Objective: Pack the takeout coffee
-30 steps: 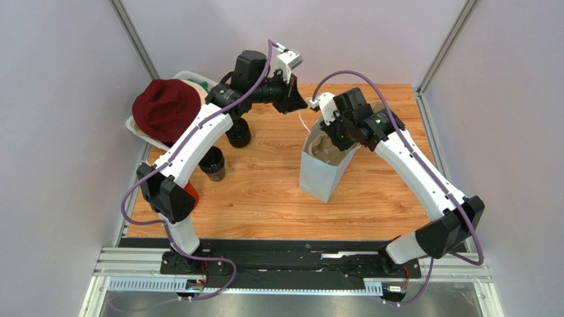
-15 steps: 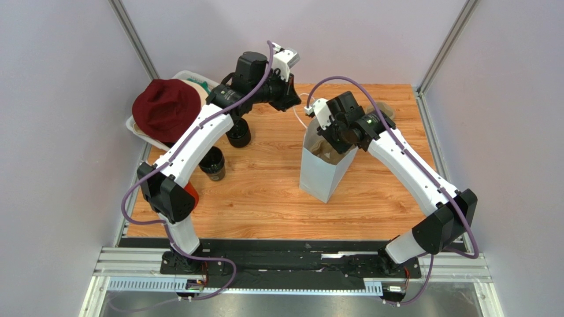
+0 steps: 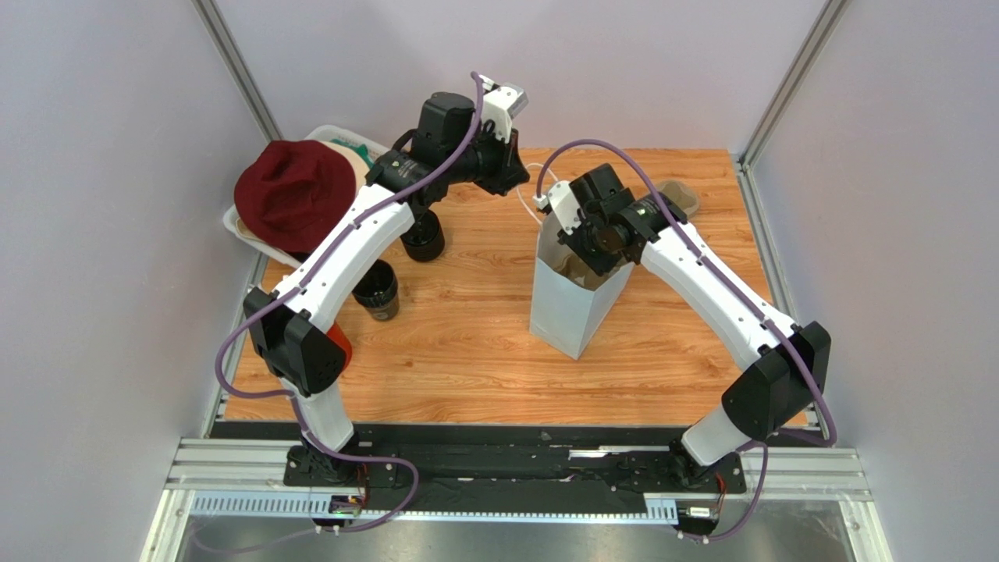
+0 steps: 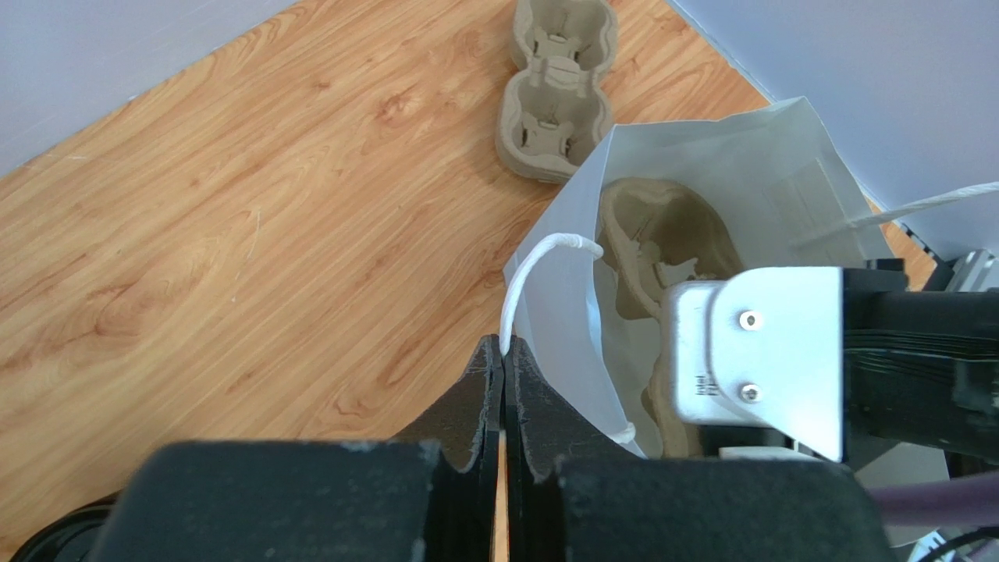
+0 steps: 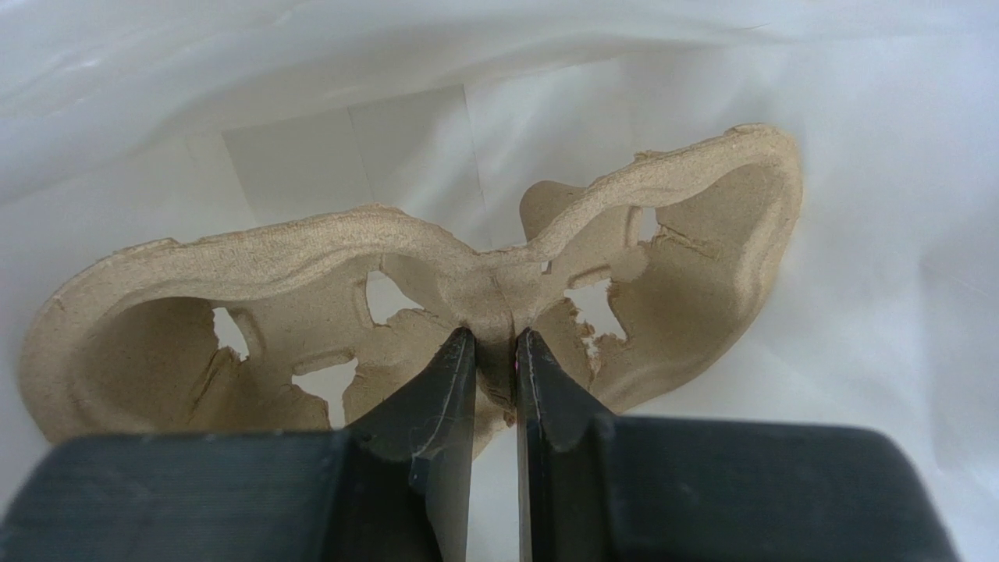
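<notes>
Two small dark takeout coffee cups [image 3: 378, 289] [image 3: 422, 240] stand on the table left of the pale paper bag [image 3: 569, 310], the farther one partly under my left arm. My left gripper [image 3: 523, 189] [image 4: 504, 349] is shut on the bag's white cord handle [image 4: 534, 264] and holds the mouth apart. My right gripper [image 3: 583, 248] [image 5: 495, 340] reaches into the bag from above. It is shut on the middle ridge of a grey-brown pulp cup tray [image 5: 270, 293], which is held inside the bag with its hollows facing up.
A second pulp tray [image 3: 678, 194] [image 4: 557, 88] lies on the wood behind the bag. At the back left a dark red hat [image 3: 293, 193] covers a white bin [image 3: 334, 131]. A red cup [image 3: 337, 338] peeks out by my left arm's elbow.
My right gripper has moved left and down into the bag with the pulp tray. My left gripper has drawn back slightly, still holding the handle.
</notes>
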